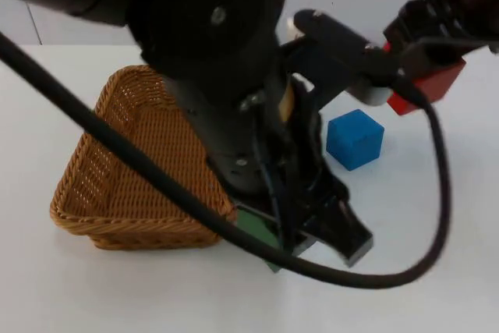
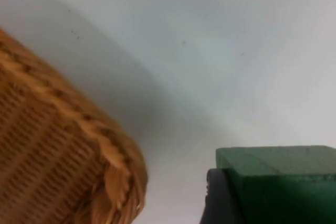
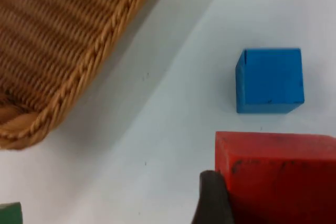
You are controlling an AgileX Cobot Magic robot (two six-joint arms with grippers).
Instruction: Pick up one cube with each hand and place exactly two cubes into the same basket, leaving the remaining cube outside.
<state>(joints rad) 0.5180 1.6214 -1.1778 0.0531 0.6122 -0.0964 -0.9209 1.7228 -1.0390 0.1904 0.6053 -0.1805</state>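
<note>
My left gripper (image 1: 300,239) is held well above the table by the near right corner of the wicker basket (image 1: 117,169), shut on the green cube (image 1: 261,233). In the left wrist view the green cube (image 2: 283,182) rests against a black finger (image 2: 218,200), with the basket's rim (image 2: 63,161) close by. At the back right, my right gripper (image 1: 425,76) holds the red cube (image 1: 430,87) above the table. The right wrist view shows that red cube (image 3: 275,177) in the fingers (image 3: 212,200), the blue cube (image 3: 269,80) on the table beyond it, and the basket (image 3: 68,40) with nothing in it.
The blue cube (image 1: 355,139) lies on the white table between the two grippers, right of the left arm. The left arm's bulk hides the basket's right side and the table's middle. White table top (image 1: 437,271) lies open to the front and right.
</note>
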